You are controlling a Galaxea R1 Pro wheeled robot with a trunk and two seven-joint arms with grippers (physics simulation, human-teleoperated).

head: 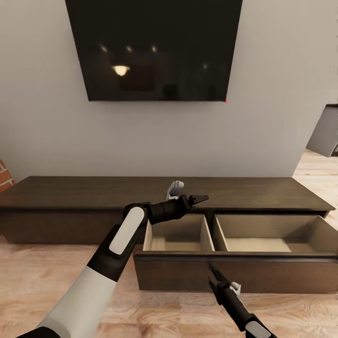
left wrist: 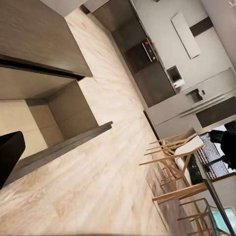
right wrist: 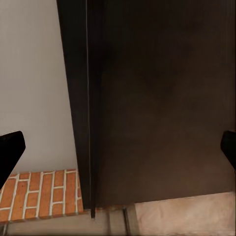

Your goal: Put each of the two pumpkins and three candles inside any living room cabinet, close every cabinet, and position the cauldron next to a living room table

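Two arms reach toward the cabinet from the near side, and neither carries anything. Nearest, the right gripper hangs low in front of the pulled-out drawer front; in the right wrist view its two fingertips sit at opposite edges of the picture, so its jaws stand wide apart and empty. Further in, the left gripper hovers above the left compartment of the open drawer. One dark finger juts forward, but whether its jaws are spread or together I cannot tell; nothing hangs from it.

Judging progress: the drawer is drawn out, and both pale compartments, left and right, look bare as far as their floors can be seen. That suggests the storing has not begun, or at least not in this drawer. Pumpkins, candles and cauldron are all still to be fetched, and the drawer must be pushed shut afterwards.

For moving room, the drawer front juts well out over the wooden floor, an edge the right arm must clear when withdrawing. The divider between the compartments and the cabinet's top lip just behind the left gripper are the closest obstacles. Beyond, the wall carries a dark screen well above the cabinet top, leaving open space overhead.
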